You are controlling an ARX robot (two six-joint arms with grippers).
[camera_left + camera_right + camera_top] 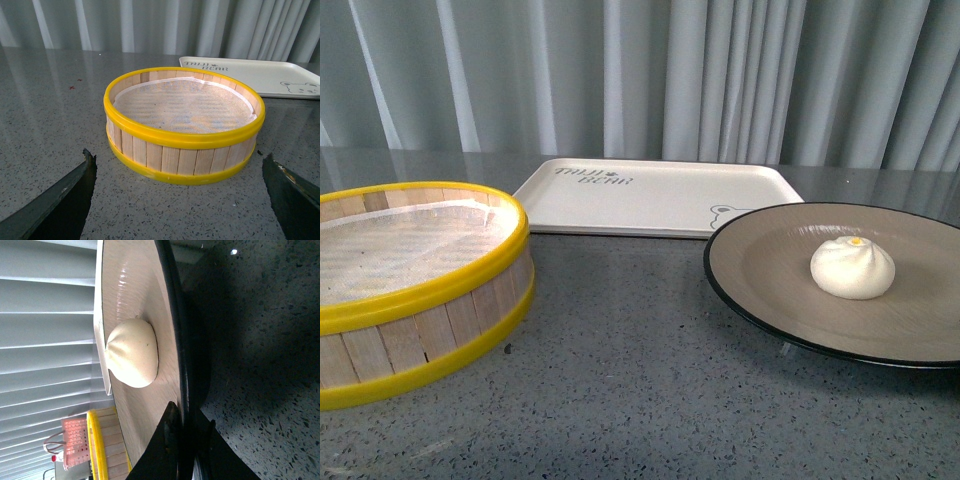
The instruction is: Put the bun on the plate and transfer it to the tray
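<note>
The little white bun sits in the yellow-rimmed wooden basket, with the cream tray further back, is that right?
Not quite: the bun sits on the black-rimmed plate, not in the basket, as the front view shows. The cream tray does lie further back.

plate (760, 268) cropped right, basket (420, 340) cropped (left)

light: bright, diffuse | shadows: soft under plate (770, 262) | glare: mild on table (650, 390) | focus: sharp

White bun (853, 268) on plate (770, 262) near tray (650, 198)
</note>
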